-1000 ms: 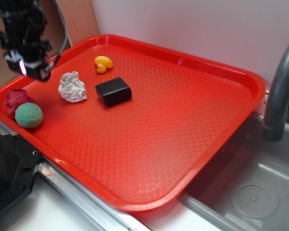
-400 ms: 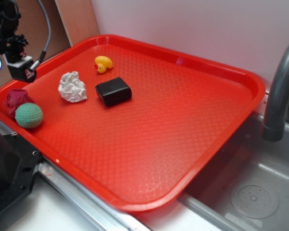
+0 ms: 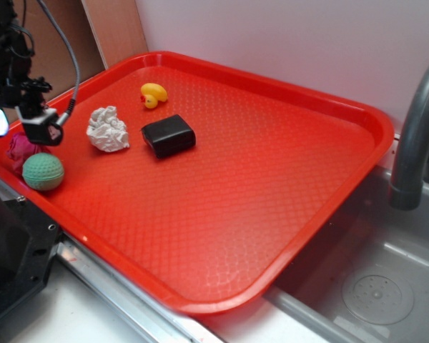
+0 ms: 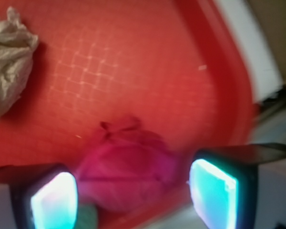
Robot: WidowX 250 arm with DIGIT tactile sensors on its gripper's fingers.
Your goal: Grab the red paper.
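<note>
The red paper (image 3: 16, 151) is a dark magenta crumpled wad at the left corner of the red tray (image 3: 272, 186), touching the green ball (image 3: 43, 171). My gripper (image 3: 20, 128) hangs just above the paper and hides its top. In the wrist view the red paper (image 4: 128, 169) lies between my two glowing pads (image 4: 55, 200), with gaps on both sides. The gripper (image 4: 133, 195) is open and holds nothing. A sliver of the green ball (image 4: 88, 217) shows beside the left pad.
A white paper wad (image 3: 107, 129), a black block (image 3: 169, 135) and a yellow rubber duck (image 3: 153, 94) sit on the tray further in. The tray rim (image 4: 233, 86) runs close beside the paper. A sink with a grey faucet (image 3: 415, 136) is at the right.
The gripper has moved a little and hangs over the red paper. The objects on the tray have not moved.
</note>
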